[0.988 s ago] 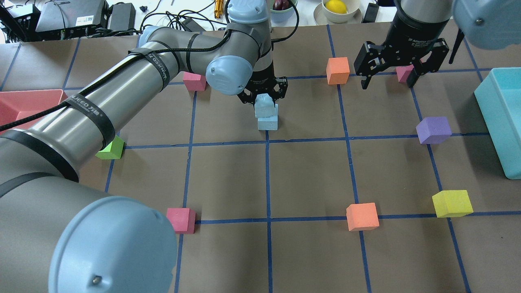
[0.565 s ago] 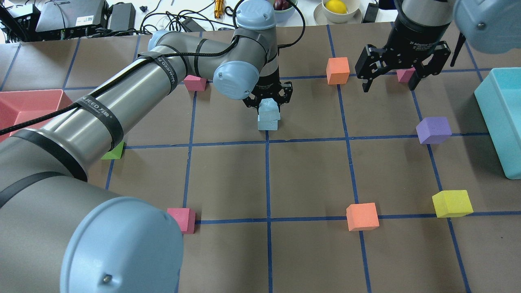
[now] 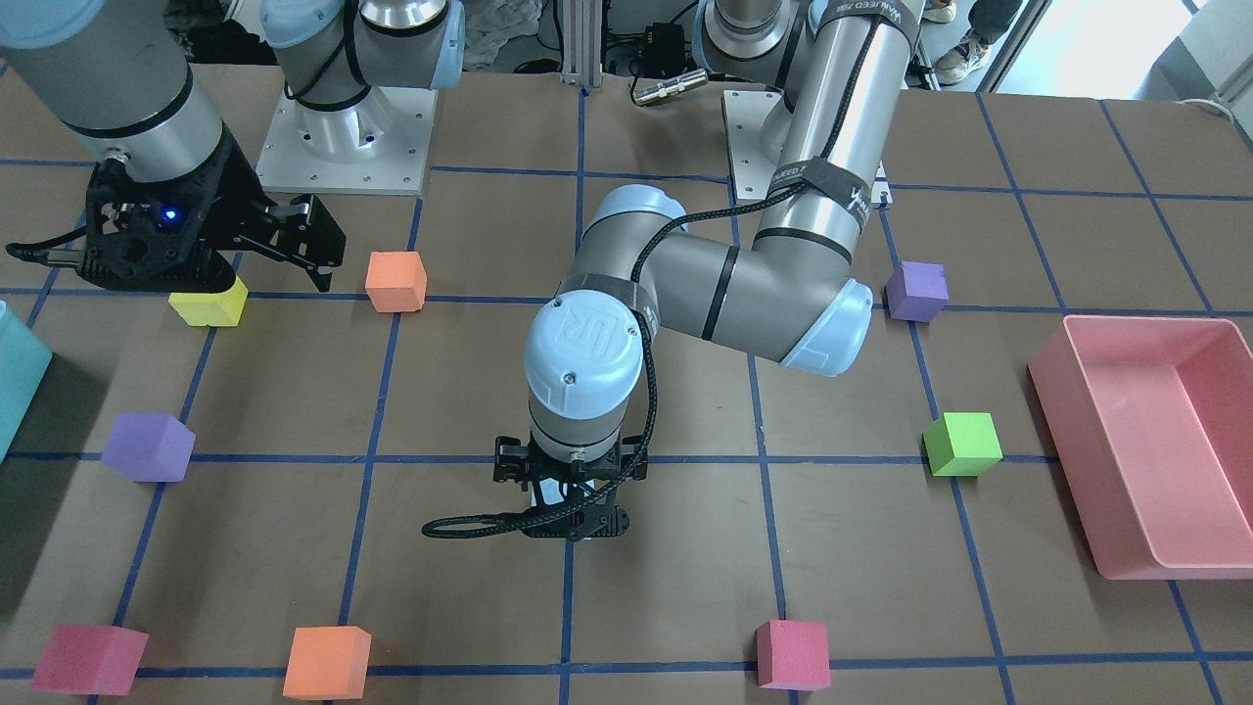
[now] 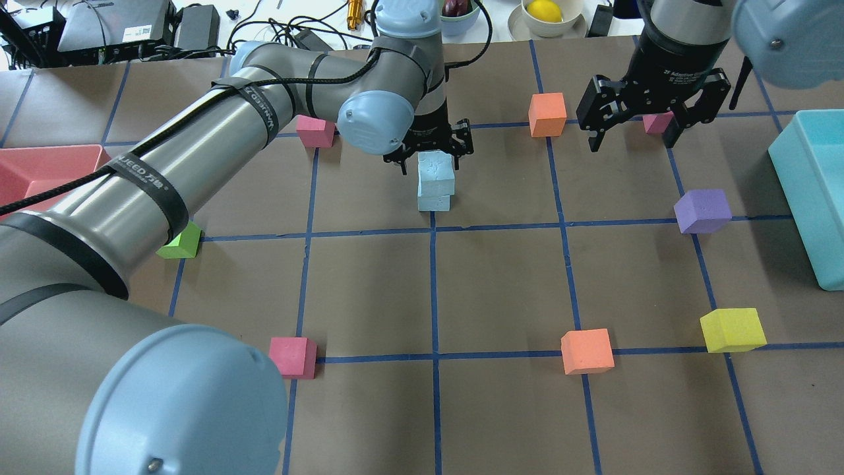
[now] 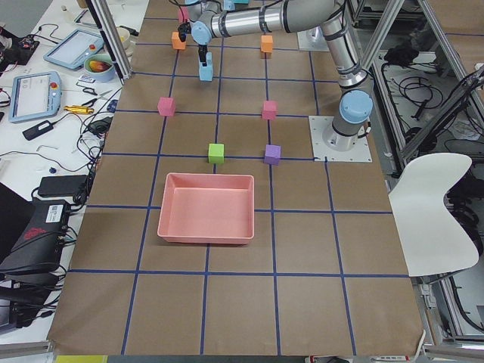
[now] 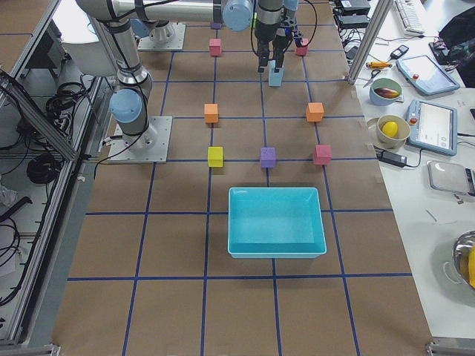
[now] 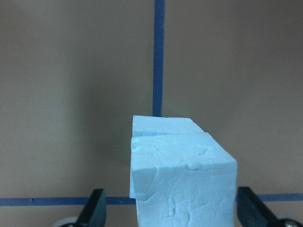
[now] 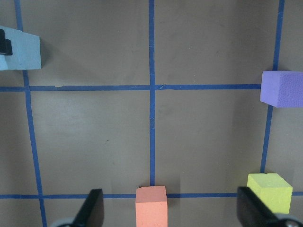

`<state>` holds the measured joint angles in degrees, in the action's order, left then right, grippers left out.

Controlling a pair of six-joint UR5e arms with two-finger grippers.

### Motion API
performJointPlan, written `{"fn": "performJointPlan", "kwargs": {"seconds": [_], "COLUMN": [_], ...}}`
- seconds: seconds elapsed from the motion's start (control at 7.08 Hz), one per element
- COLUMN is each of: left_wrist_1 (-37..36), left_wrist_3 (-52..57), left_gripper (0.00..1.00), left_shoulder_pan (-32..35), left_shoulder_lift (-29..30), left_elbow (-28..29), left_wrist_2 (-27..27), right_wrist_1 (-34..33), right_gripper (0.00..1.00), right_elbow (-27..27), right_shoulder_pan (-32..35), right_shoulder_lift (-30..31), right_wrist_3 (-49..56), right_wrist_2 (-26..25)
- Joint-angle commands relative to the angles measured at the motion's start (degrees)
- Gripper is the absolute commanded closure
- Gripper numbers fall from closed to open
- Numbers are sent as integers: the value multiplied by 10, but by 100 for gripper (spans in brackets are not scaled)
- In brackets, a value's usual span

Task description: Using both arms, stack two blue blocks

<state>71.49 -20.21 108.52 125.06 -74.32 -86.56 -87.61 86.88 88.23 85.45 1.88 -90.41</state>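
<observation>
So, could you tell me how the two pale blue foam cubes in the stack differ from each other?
The upper pale blue foam cube rests on the lower cube, which sits on the table. The upper stands between the left gripper's open fingers; the lower lies below them. The upper is slightly offset from the lower. Both share colour and size.

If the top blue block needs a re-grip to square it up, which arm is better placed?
Likely left. The left gripper is open astride the top blue block; the right gripper hovers open, away by the orange cube.
</observation>
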Motion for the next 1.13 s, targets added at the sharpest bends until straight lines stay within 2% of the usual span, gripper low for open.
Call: {"fn": "performJointPlan", "kwargs": {"seconds": [0.0,0.28,0.42,0.56,0.71,0.85,0.99], "left_wrist_1": [90,174,183,184,206,260,268], "left_wrist_3": [81,179,180,201,227,222,224], "left_gripper": [0,0,0,0,0,0,0], "left_shoulder_pan": [-66,-114,-122,-124,-151,-165,-173], "left_shoulder_lift": [-66,-159,-197,-232,-260,-300,-334], "left_elbow": [1,-3,-5,-10,-11,-13,-21], "left_wrist_2": [1,-21,-29,-68,-80,-81,-82], "right_wrist_1": [2,1,2,2,2,1,1], "right_gripper": [0,0,0,0,0,0,0], "right_elbow": [1,1,1,2,2,9,11], "right_shoulder_pan": [0,1,0,0,0,-2,-1], "right_shoulder_lift": [1,1,1,1,0,1,2], "right_wrist_3": [0,1,1,1,1,1,0], "right_wrist_2": [0,-1,-1,-1,-2,-2,-1]}}
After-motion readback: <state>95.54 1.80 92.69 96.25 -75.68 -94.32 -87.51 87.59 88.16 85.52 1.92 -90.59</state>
